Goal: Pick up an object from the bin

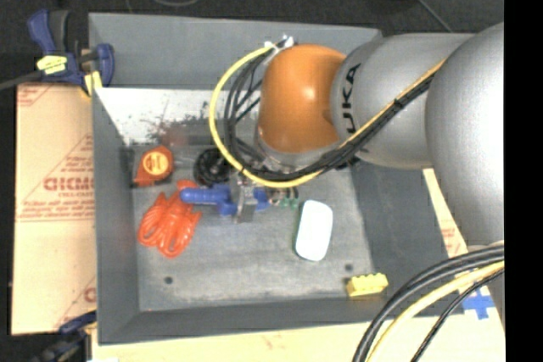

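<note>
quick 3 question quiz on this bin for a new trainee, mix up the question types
1. Multiple choice: what colour is the handled piece lying right at the gripper? A) pink B) blue C) brown
2. True or false: the white oval lies apart from the red rubbery toy, on the other side of the gripper.
3. Fill in: seen in the camera view, the yellow brick lies in the lower ___ corner of the bin.

Key: 1 B; 2 true; 3 right
</note>
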